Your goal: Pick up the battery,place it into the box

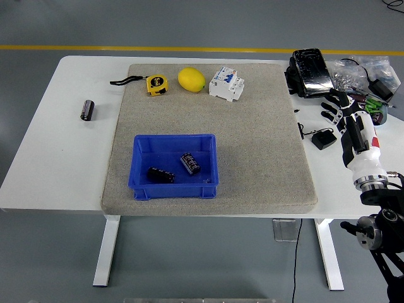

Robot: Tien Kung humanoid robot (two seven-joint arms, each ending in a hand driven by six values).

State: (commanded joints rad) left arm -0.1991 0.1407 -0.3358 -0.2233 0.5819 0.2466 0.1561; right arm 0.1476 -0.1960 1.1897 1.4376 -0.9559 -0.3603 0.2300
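Blue box well left of the empty, spread-fingered right hand, two batteries inside, third battery farther left still on bare table: long cross-table reach, likely to clip the box rim or roll the cylinder away.

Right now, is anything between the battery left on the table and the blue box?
Nothing visible blocks it. The loose battery lies on the bare white table left of the mat; only open table and mat separate it from the blue box, which already holds two batteries.
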